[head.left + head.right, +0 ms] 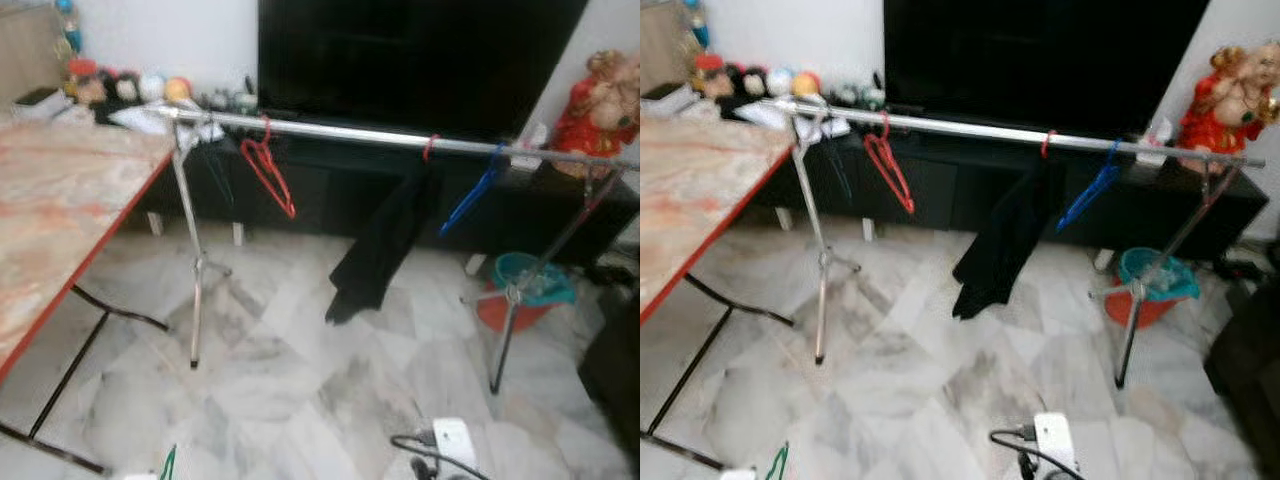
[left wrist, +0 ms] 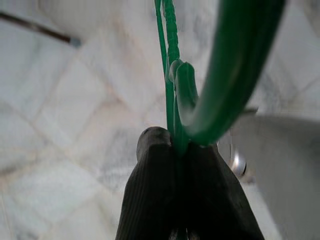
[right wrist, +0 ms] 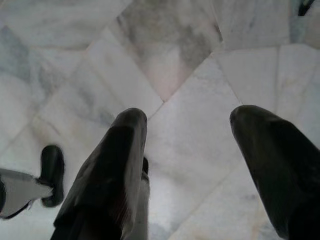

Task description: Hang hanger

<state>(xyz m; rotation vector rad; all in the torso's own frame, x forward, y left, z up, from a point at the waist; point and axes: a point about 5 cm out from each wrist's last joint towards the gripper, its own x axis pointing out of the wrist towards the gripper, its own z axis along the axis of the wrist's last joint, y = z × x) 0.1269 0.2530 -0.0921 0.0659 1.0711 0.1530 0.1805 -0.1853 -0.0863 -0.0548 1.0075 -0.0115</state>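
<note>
The left gripper (image 2: 177, 150) has its black fingers pressed together on a green hanger (image 2: 220, 75), whose tip (image 1: 168, 462) peeks up at the bottom edge of the head view. The right gripper (image 3: 187, 150) hangs with its fingers spread wide over the marble floor (image 3: 170, 75). Ahead stands a silver clothes rail (image 1: 400, 137) on tripod legs, carrying a red hanger (image 1: 268, 170), a black garment (image 1: 380, 250) on a red hook, and a blue hanger (image 1: 470, 195). Behind it sits a black TV cabinet (image 1: 330, 185) under a large dark screen (image 1: 420, 60). A folding table (image 1: 60, 220) stands to the left. A teal and red bucket (image 1: 525, 290) sits by the rail's right leg, and part of the robot's own white right arm shows above the floor.
</note>
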